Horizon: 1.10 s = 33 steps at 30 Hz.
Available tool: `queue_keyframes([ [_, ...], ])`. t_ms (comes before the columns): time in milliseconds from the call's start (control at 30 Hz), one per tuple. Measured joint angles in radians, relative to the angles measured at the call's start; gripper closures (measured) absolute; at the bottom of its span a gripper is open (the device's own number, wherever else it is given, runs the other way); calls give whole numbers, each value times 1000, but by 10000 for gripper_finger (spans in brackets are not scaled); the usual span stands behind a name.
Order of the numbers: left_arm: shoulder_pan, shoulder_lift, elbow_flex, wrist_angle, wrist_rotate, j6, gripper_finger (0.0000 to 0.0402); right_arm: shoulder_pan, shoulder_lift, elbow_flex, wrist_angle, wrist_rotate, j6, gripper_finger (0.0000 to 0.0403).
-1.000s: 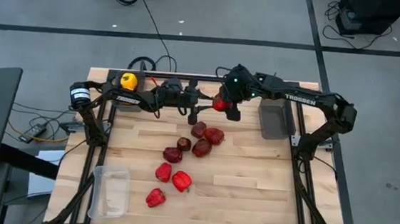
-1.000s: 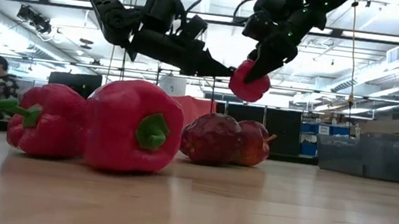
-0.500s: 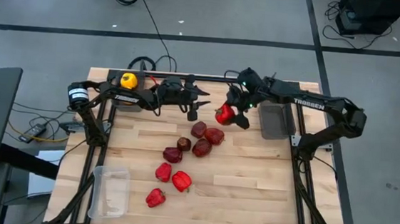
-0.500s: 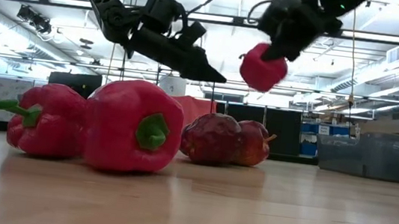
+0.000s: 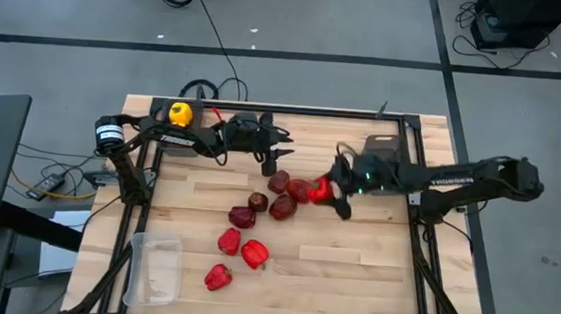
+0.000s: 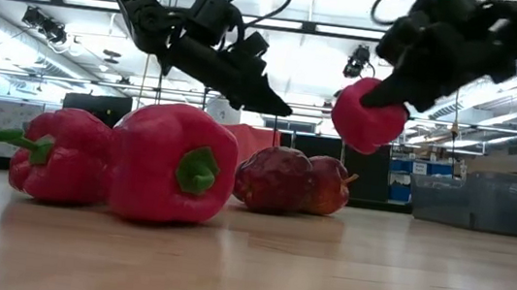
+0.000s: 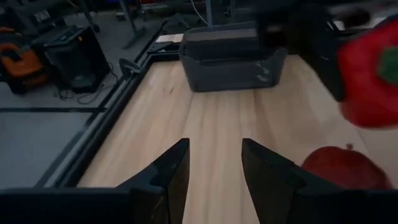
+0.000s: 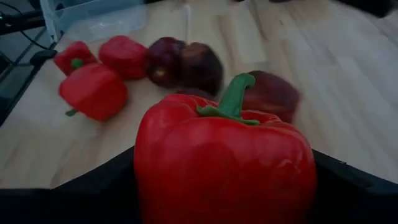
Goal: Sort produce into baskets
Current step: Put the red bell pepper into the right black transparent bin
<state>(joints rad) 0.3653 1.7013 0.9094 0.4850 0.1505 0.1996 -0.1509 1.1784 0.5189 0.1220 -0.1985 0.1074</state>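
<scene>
Right gripper (image 5: 336, 193) is clamped on a red bell pepper (image 5: 320, 190), held above open tabletop just beside the maroon fruits (image 5: 279, 195). Left gripper (image 5: 275, 149) hangs parted and empty near the far edge. The grey basket (image 5: 379, 148) is partly hidden behind the right arm.

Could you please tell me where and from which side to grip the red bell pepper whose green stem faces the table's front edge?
Probably across its broad body, coming straight down, with one finger on each flank of the red bell pepper. It lies on its side, with the stem pointing forward, not up. Mind the neighbouring pepper close beside one flank.
</scene>
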Motion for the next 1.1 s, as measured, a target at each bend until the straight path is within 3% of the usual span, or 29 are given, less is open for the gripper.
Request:
queue_keyframes([
  [267, -91, -86, 0, -137, -115, 7, 250, 310, 56, -159, 263, 339, 134, 70],
  [500, -205, -99, 0, -202, -172, -1, 250, 477, 198, -179, 415, 566, 137, 70],
  [700, -276, -98, -1, -253, -237, -2, 250, 522, 370, -178, 590, 687, 154, 55],
  [900, -312, -97, -1, -261, -257, -2, 250, 551, 529, -178, 822, 701, 135, 44],
  [1100, -315, -97, -1, -266, -262, -6, 250, 553, 627, -175, 872, 749, 154, 40],
])
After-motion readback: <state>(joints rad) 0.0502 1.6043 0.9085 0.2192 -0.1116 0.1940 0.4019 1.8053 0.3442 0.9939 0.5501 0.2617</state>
